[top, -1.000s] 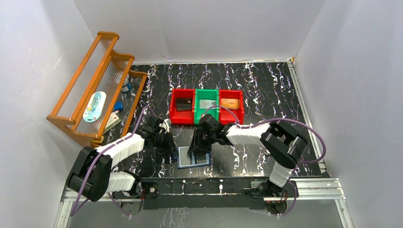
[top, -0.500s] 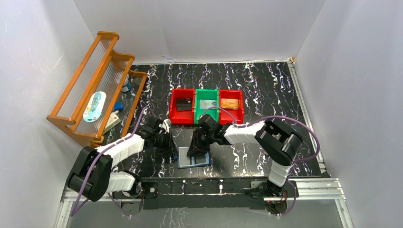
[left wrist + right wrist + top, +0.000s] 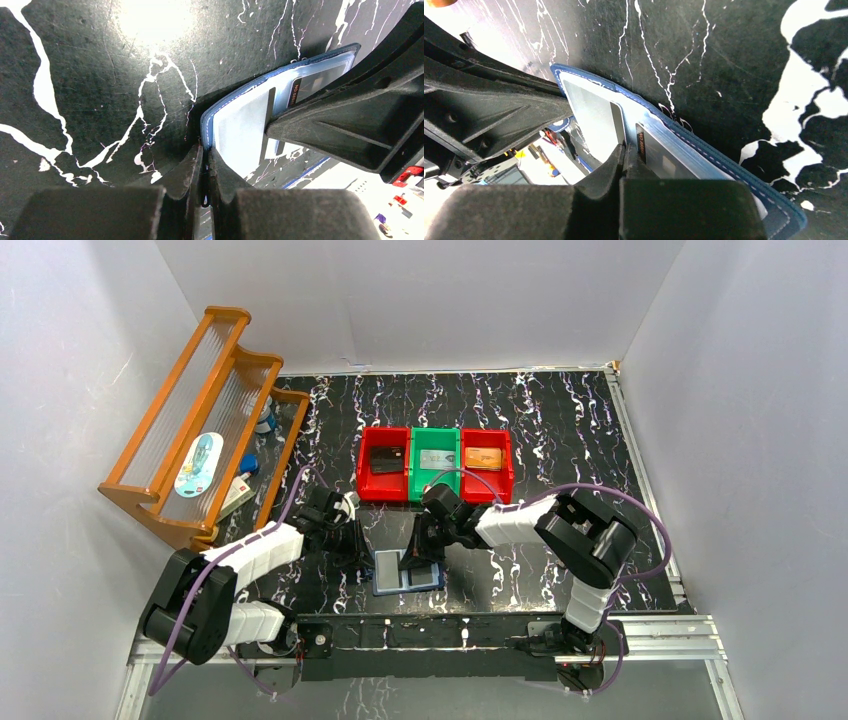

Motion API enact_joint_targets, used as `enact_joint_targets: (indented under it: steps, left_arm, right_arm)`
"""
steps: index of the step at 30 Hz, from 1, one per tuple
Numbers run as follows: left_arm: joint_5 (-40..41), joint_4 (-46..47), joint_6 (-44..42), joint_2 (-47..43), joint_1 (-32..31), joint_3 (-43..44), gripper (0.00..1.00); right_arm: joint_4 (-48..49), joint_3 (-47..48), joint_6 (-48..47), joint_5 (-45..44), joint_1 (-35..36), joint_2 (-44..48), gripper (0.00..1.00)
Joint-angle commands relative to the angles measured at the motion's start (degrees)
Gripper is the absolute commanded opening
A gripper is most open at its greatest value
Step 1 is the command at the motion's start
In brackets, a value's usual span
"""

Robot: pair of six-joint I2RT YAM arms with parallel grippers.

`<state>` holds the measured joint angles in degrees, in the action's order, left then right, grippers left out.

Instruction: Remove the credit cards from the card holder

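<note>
The wooden rack (image 3: 200, 420) fills the upper left of the overhead view: one of it. At centre stand three bins in a row, two red bins (image 3: 363, 466) flanking one green bin (image 3: 435, 431), each with one card: a black card (image 3: 387, 460), a silver card (image 3: 436, 458) and an orange card (image 3: 483, 457). Both arms meet low at centre over the single card holder (image 3: 408, 575), which lies open on the table.

The left gripper (image 3: 205, 155) is clamped on the holder's stitched edge, pinning it. The right gripper (image 3: 625, 152) has its jaws pressed together at a sleeve's edge, just beside one dark credit card (image 3: 640, 145) still inside; I cannot tell whether that card is between them.

This looks like the extraction step. Next would be a steady pull along the sleeve while the left holds firm
</note>
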<state>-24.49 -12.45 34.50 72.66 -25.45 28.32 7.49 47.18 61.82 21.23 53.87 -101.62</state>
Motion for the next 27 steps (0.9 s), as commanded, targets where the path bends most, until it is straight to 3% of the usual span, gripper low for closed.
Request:
enact_joint_targets:
  steps: [1,27]
  left_arm:
    - [-1.5,-0.1,0.4,-1.4,-0.2,-0.8,0.00]
    - [0.6,-2.4,0.3,-4.0,-0.2,0.7,0.00]
  right_arm:
    - [4.2,-0.4,1.4,1.0,-0.2,1.3,0.00]
    - [-3.2,-2.3,0.1,-4.6,-1.9,6.8,0.00]
